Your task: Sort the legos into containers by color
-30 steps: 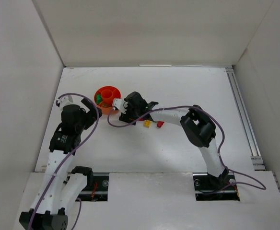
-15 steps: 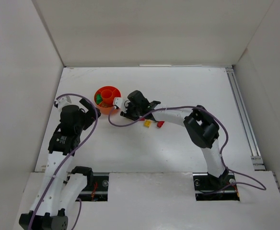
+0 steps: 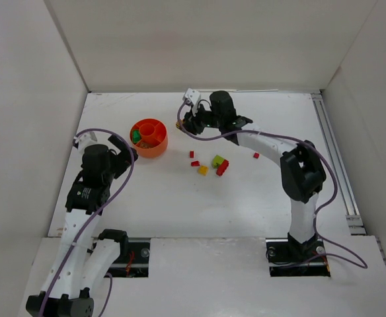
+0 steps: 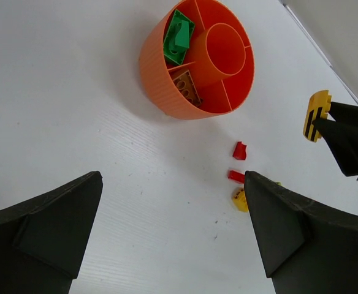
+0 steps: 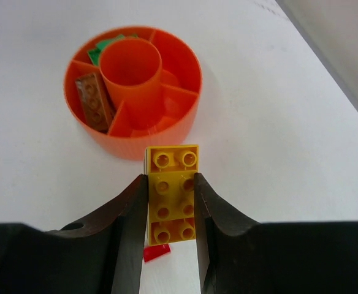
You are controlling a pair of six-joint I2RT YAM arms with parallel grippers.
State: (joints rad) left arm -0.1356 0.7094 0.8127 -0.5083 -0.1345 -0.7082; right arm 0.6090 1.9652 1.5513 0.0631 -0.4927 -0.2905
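Note:
My right gripper [image 5: 170, 179] is shut on a yellow lego [image 5: 171, 195], held above the table a little to the right of the orange bowl [image 5: 130, 147]. In the top view that gripper [image 3: 183, 123] is behind and right of the bowl [image 3: 152, 150]. The bowl [image 4: 157, 79] holds a green lego [image 4: 178, 37] and a brown lego [image 4: 186, 89] in separate compartments. Loose on the table lie two small red legos [image 3: 193, 158], a yellow one [image 3: 202, 170], a lime one [image 3: 217, 160] and a red one [image 3: 223, 168]. My left gripper [image 4: 171, 177] is open, near-left of the bowl.
Another small red lego [image 3: 256, 156] lies further right under the right arm. White walls close the table in on three sides, and a metal rail [image 3: 332, 158] runs along its right edge. Purple cables hang off both arms.
My right gripper has shut on the yellow lego and lifted it up and back, uncovering the lime and red legos. The left arm has barely moved.

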